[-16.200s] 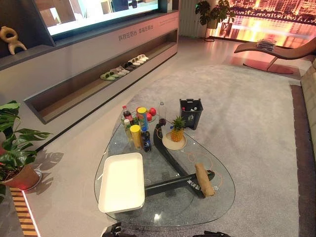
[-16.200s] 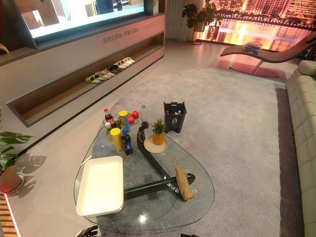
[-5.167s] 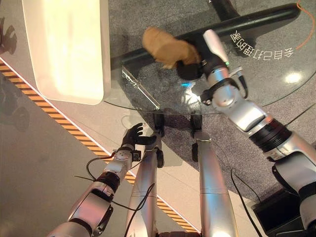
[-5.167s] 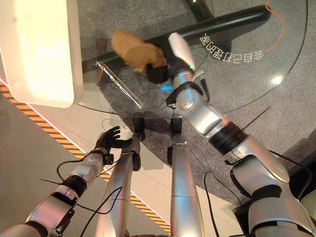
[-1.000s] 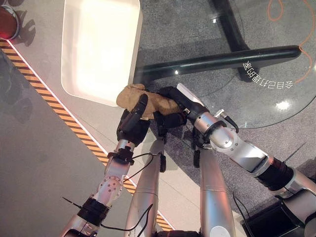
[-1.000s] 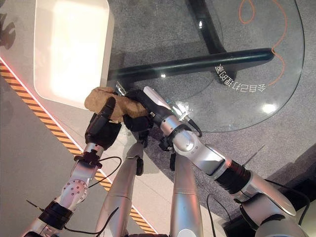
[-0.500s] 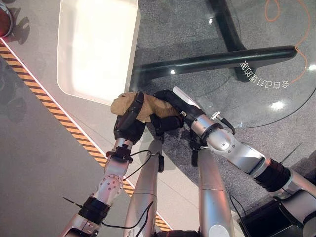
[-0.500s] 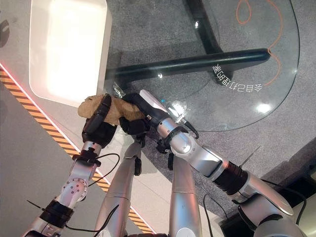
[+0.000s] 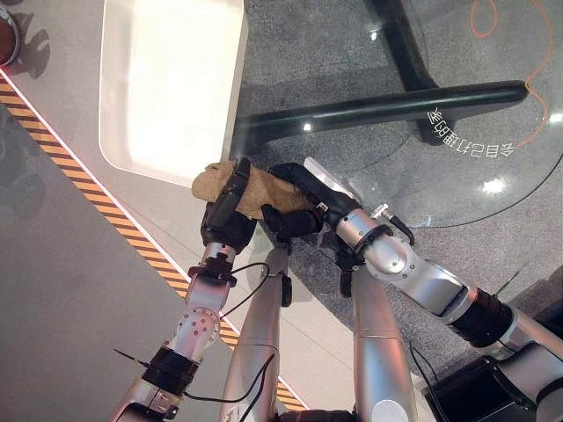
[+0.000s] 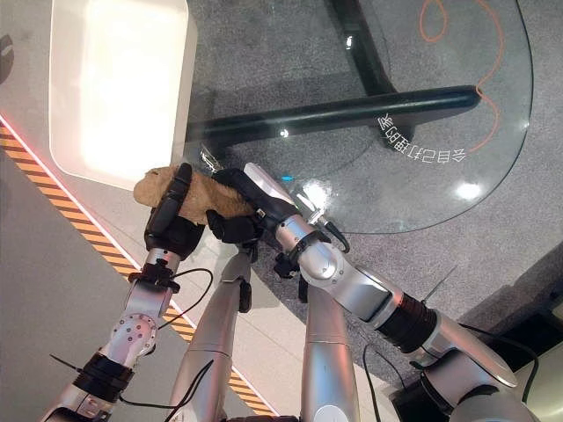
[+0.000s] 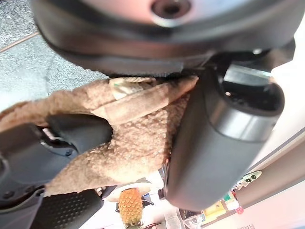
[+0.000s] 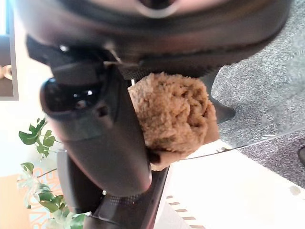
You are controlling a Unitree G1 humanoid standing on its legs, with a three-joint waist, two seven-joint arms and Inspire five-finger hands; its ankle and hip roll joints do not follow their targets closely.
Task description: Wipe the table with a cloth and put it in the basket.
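A fuzzy tan cloth (image 9: 255, 186) is bunched up at the near edge of the glass table (image 9: 352, 53), just by the near corner of the white basket (image 9: 171, 83). My left hand (image 9: 227, 220) comes up from below, its fingers curled over the cloth's left end. My right hand (image 9: 295, 207) grips the right end. In the left wrist view the cloth (image 11: 133, 138) sits pinched between that hand's thumb (image 11: 219, 133) and fingers. In the right wrist view the cloth (image 12: 174, 112) is pressed against the right hand (image 12: 100, 138).
A black table base beam (image 9: 387, 101) runs under the glass. An orange cord (image 9: 493, 22) loops at the far right of the table. A yellow-and-black striped strip (image 9: 88, 189) crosses the floor on the left. A pineapple (image 11: 129, 207) stands farther off.
Both hands and the cloth have shifted a little left towards the basket's near corner. The left hand's fingers have closed further over the cloth.
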